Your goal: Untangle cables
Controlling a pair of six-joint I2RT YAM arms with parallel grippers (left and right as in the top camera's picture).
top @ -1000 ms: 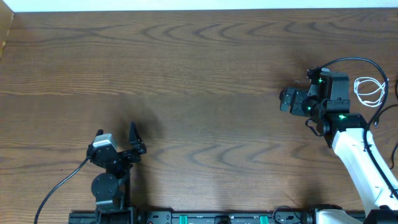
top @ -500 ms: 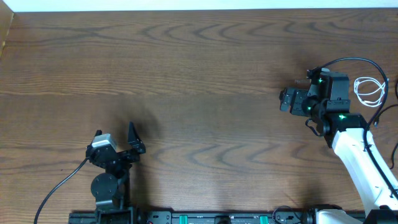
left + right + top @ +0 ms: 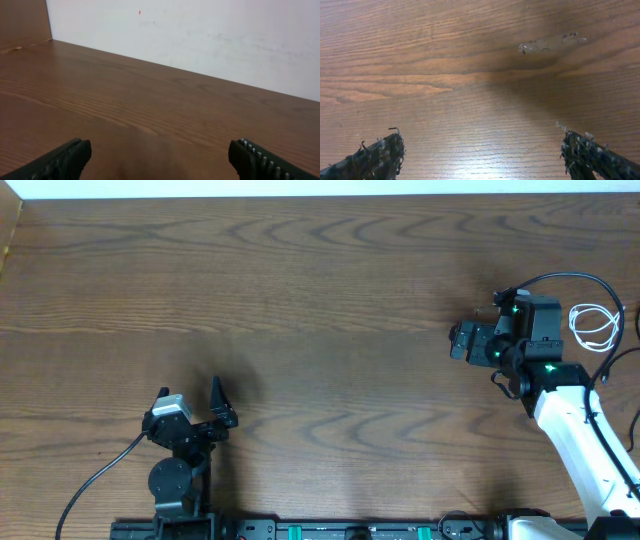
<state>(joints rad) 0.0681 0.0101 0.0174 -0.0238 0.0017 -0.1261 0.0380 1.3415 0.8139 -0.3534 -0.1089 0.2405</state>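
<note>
Pincers: left pincer (image 3: 221,406) is spread wide and empty, low by its base at our front-left. The right pincer (image 3: 456,341) is likewise spread, with nothing between its jaws, and points toward the middle of the worktop (image 3: 300,300).
Worktop: brown wood grain, bare in both wrist views but for a small clear object in the right one.
Black lead (image 3: 570,276): a thin black line arcs from beside the right pincer round toward the far right edge. We take it for the right arm's own camera lead.
White cord (image 3: 594,327): small loops at the right edge, just beside the right arm (image 3: 570,415), behind its pincer and inside the black arc.
Step in hand: we judge no grasp is under way. Whether the white cord crosses another we cannot tell from above.
Next move: we think the right pincer must turn round toward the right edge, settle over the white cord clear of the black lead, and close on that alone.
</note>
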